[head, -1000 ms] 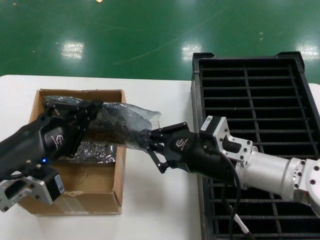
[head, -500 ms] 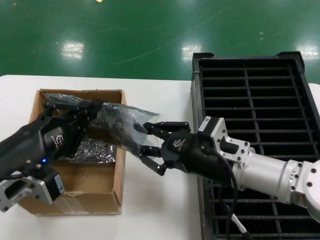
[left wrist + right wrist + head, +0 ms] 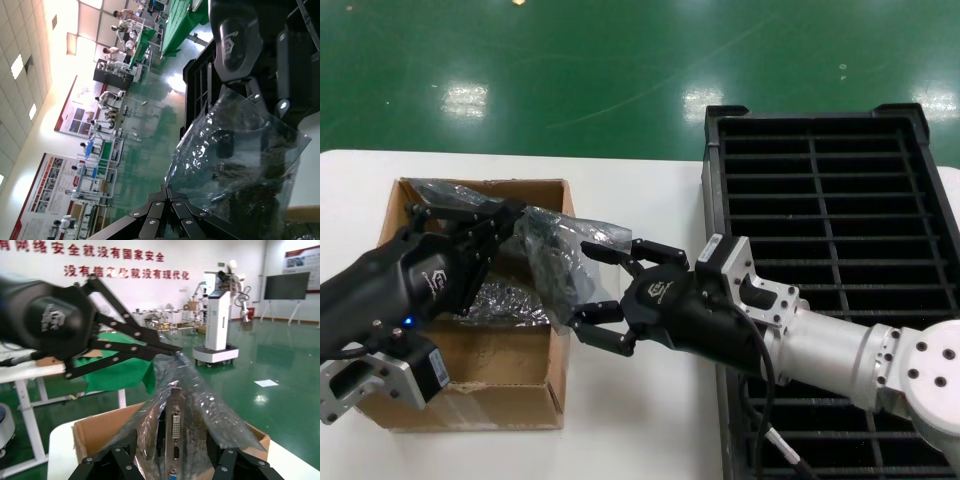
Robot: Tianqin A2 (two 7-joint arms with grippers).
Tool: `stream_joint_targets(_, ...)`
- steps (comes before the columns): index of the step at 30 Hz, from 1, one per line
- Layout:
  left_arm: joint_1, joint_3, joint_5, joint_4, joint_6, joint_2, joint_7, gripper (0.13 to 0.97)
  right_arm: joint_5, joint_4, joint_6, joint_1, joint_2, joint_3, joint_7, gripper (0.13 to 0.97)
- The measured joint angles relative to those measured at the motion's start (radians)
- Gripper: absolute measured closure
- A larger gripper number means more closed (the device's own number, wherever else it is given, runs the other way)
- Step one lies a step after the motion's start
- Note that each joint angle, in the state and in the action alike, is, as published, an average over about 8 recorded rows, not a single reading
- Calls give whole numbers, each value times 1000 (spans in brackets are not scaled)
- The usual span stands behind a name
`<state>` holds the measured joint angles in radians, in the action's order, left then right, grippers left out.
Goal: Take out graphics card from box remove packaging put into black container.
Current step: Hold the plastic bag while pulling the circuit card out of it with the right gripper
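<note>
Here the graphics card [image 3: 174, 437], inside its crinkly bag [image 3: 560, 255], hangs over the right edge of the box [image 3: 520, 385], its long axis running out toward the right arm. The left gripper [image 3: 470, 235] pinches the bag's upper edge, fingers pressed together. The right gripper [image 3: 605, 290] is at the open end, fingers spread around it, not gripping. The crate [image 3: 920, 200] waits on the tabletop [image 3: 630, 420].

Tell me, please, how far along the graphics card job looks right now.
Done: the bagged graphics card is lifted above the box. In hand: left gripper pinches the packaging; right gripper, open, straddles the card end. Left: pull the card free and slot it into the black container.
</note>
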<state>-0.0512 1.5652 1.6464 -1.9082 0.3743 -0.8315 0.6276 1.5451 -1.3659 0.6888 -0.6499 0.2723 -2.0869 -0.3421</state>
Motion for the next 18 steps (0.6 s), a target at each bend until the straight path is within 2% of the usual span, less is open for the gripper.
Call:
stream_joint_targets(9, 0, 0, 0, 0, 0, 0, 0, 957, 1, 34, -22, -12, -27, 9, -54, 617)
stream_joint_targets(18, 0, 0, 0, 0, 0, 0, 0, 957, 8, 40, -27, -10, -33, 14, -74, 700)
